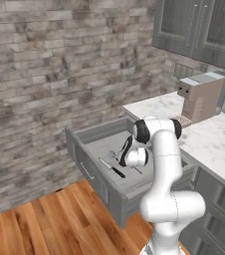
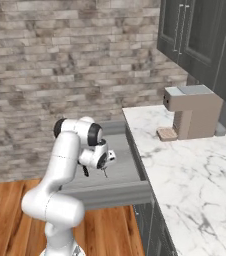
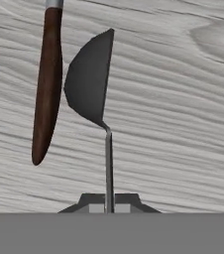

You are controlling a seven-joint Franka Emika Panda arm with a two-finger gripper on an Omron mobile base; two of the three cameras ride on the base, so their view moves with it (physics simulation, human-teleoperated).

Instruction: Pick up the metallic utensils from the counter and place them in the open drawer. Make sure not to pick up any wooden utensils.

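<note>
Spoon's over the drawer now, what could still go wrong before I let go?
1. In the hand view the pincer grips the spoon only by its thin handle; it may swing or slip out early.
2. A brown-handled utensil lies right beside the spoon's bowl on the drawer floor; a release here may land the spoon on it.
3. The arm hangs close to the drawer's front wall, so a careless retreat might bump it.

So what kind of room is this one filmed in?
A rendered home kitchen, most likely: a white marble counter with a coffee machine on it, dark cabinets above, and an open drawer holding a knife, beside a brick wall.
</note>
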